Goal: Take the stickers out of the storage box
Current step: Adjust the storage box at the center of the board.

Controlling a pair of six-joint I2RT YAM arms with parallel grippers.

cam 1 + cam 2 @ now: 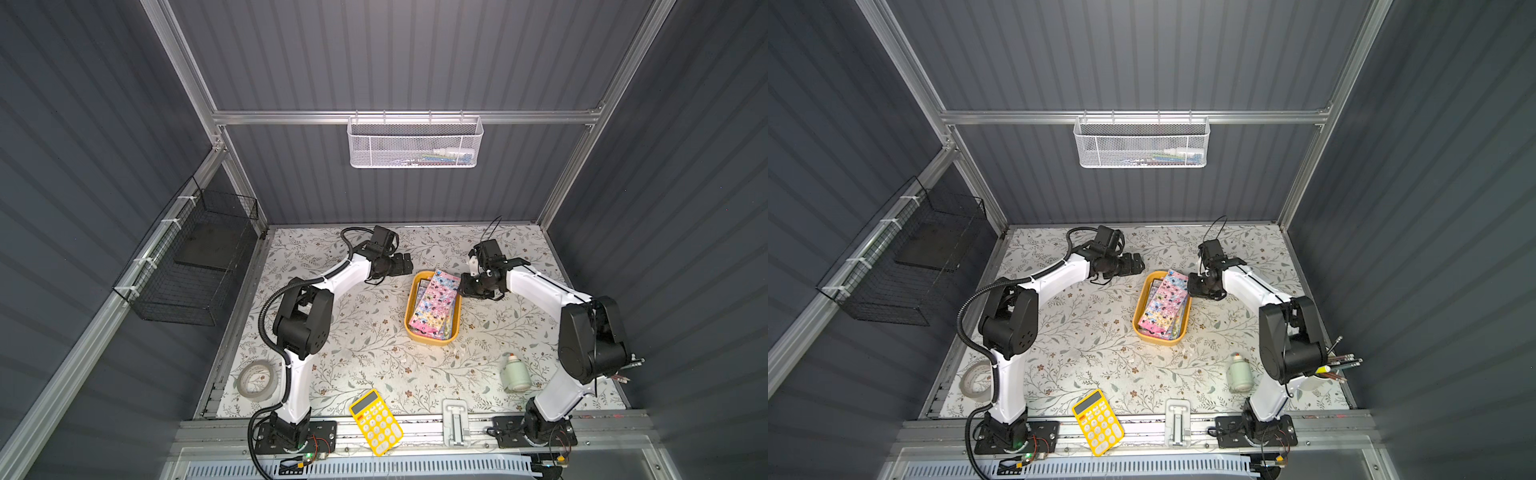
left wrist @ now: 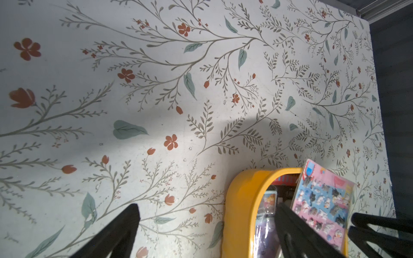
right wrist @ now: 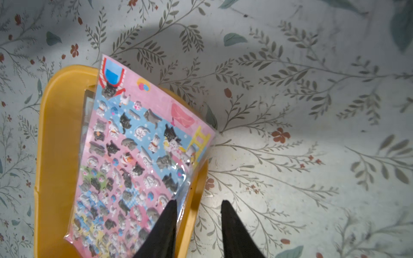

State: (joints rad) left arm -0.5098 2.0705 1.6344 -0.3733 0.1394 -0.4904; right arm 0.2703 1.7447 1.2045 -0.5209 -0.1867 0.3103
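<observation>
The yellow box (image 1: 409,316) sits mid-table between my two pincers, and the stickers (image 1: 436,301) are all in it. They lie as a loose pile of sheets. The top sheet (image 3: 134,156), pink with little cats, lies askew, its far corner poking out over the box's rim. Under it I see the edges of more sheets, purple and yellow among them, but I cannot count the pile.

My right pincer (image 3: 199,202) stands part-way open at the box's right-hand wall. One finger (image 3: 164,227) is over the clear edge of the top sheet and the other is out over the flowered table (image 3: 312,156), with the wall between them. It has hold of nothing that I can see, and whether that finger touches the sheet I cannot tell. My left pincer (image 2: 207,207) gapes wide and empty, just beside the box's far left corner.

On the back rail a white mesh basket (image 1: 411,145) holds a few small pale things at one end, too blurred to name. On the left wall a black wire basket (image 1: 187,270) holds one dark flat slab (image 1: 208,245). In a top view a white cup (image 1: 1312,382) of pencils (image 1: 1345,361) peeps from behind my right arm.

By count: one box, two baskets, one cup, one roll of tape (image 1: 254,380), one yellow calculator (image 1: 376,422), one small pale bottle (image 1: 517,372)
</observation>
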